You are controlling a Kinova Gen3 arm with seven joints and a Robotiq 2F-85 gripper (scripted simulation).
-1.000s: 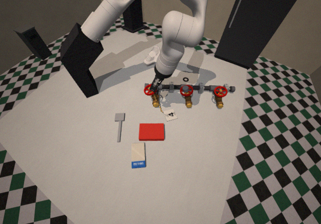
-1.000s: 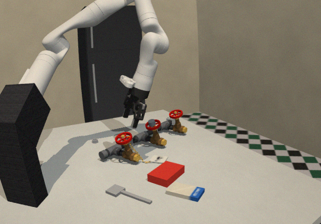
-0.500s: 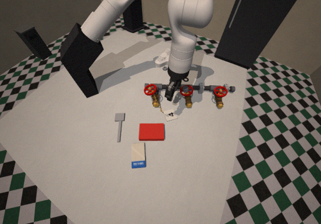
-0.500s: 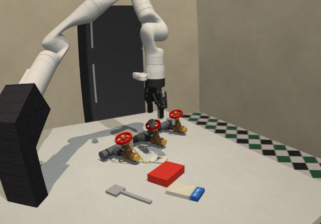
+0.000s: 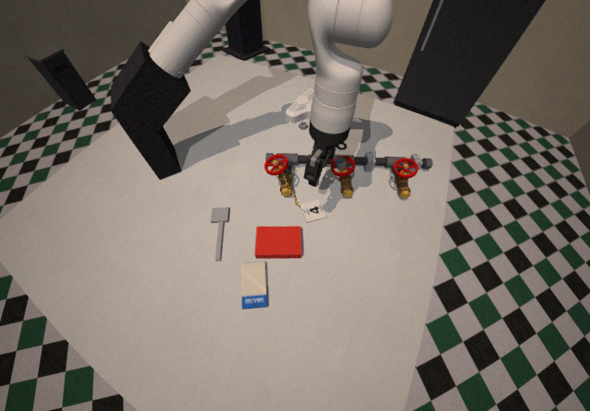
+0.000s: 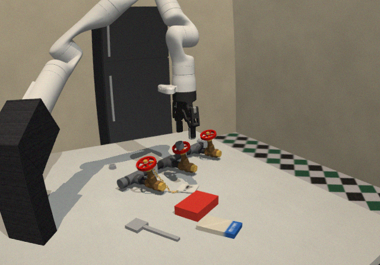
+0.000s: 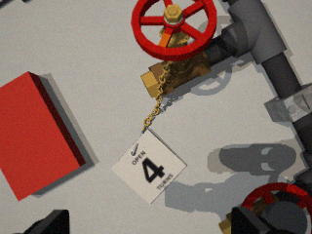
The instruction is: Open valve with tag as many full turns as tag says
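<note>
Three brass valves with red handwheels sit on a grey pipe. The left valve [image 5: 277, 166] carries a gold chain to a white tag [image 5: 313, 210]. In the wrist view the tag [image 7: 149, 166] reads "OPEN 4 TURNS" and hangs from the valve [image 7: 174, 22] at the top. The middle valve [image 5: 348, 169] and the right valve [image 5: 404, 170] have no tag. My gripper [image 5: 315, 170] [image 6: 186, 127] is open and empty. It points down, high above the table between the left and middle valves.
A red block [image 5: 278, 241] lies in front of the tag. A grey paddle-like tool [image 5: 219, 230] and a beige and blue box [image 5: 253, 285] lie nearer the front. A black pedestal [image 5: 145, 109] holds the arm base. A dark cabinet [image 5: 471, 40] stands behind.
</note>
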